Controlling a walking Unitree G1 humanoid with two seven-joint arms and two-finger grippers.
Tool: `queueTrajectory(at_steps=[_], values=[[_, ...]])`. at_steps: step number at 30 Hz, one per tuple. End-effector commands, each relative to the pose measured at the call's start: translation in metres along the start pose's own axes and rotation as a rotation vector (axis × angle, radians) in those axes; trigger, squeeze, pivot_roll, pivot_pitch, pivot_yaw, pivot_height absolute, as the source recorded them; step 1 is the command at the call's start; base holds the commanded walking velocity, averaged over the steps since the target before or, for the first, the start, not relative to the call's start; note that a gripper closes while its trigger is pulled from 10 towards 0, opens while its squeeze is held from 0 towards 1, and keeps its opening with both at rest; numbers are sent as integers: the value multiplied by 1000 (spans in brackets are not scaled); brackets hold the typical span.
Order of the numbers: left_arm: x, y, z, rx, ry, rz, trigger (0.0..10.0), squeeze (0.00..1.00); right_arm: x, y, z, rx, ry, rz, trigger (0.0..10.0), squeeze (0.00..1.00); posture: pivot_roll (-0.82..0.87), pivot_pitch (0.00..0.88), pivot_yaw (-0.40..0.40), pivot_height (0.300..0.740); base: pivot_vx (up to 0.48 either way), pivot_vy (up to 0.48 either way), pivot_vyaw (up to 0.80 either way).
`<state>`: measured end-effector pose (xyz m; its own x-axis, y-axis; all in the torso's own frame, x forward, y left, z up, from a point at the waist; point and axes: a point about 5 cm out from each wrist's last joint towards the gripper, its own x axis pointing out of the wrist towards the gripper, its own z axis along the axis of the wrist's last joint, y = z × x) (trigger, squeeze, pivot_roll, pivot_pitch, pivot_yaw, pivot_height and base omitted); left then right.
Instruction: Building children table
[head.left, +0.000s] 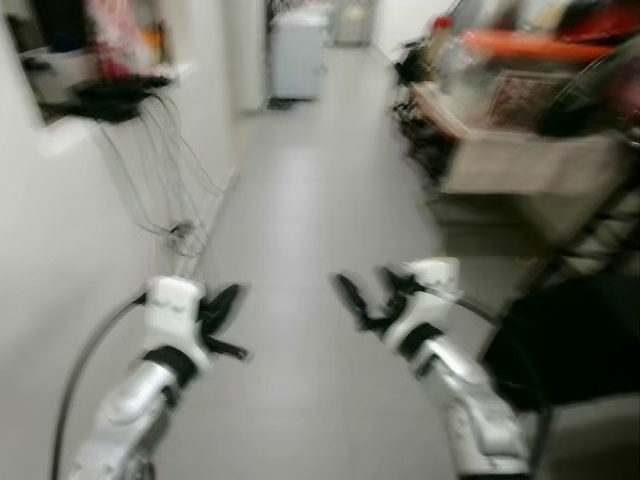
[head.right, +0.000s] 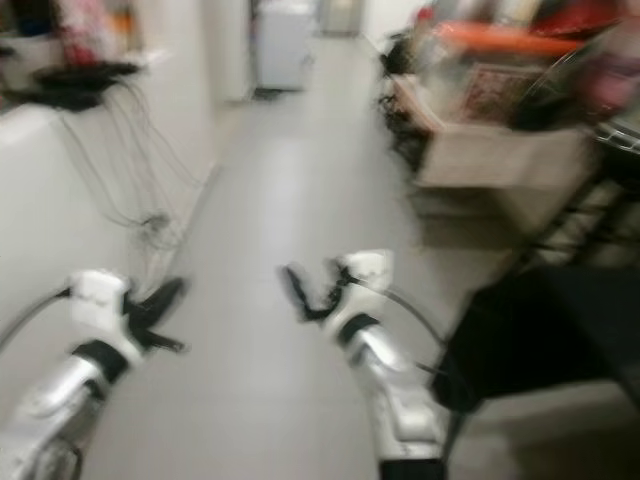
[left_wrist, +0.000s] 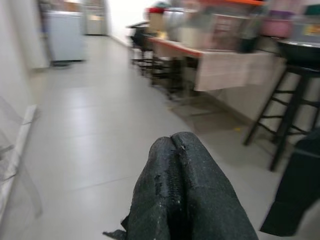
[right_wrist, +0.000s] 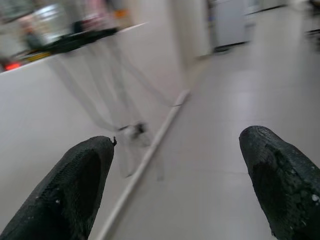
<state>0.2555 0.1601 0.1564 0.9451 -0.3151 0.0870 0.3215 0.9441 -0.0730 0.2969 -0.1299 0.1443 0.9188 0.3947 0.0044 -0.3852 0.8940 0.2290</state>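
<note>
Your robot stands in a blurred corridor, left gripper (left_wrist: 187, 200) fingers pressed together on nothing, right gripper (right_wrist: 180, 185) fingers wide apart, only the left one beside the white wall (head.left: 60, 260). No children's table parts can be made out. Building looks unstarted, all of it left.

The head views are smeared, so I can't tell which of the things along this corridor, if any, belongs to the children's table. My left gripper (left_wrist: 172, 142) sits at about 7 o'clock, its two black fingers pressed flat together. My right gripper (right_wrist: 180, 145) is at about 5 o'clock, fingers spread wide over the pale floor tiles (left_wrist: 100, 125). At 1 o'clock stands a long cloth-draped table (left_wrist: 225, 70) with an orange top, probably plain household furniture.
</note>
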Motion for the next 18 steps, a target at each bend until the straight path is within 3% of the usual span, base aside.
queueTrajectory(at_steps=[1,4,18], values=[[3,-8,2,-11,-12,-39,10000,0,-4,-11,1,-3,-1,-44,10000,0,-63,0,-60,740,356,266,-800],[3,-8,2,-19,-8,-45,10000,0,-4,-10,1,-3,-1,-44,10000,0,-65,0,-58,740,277,251,-800],[3,-9,3,-37,-12,-62,10000,0,-4,-11,1,-2,1,-45,10000,0,-59,0,-55,740,0,0,-800]])
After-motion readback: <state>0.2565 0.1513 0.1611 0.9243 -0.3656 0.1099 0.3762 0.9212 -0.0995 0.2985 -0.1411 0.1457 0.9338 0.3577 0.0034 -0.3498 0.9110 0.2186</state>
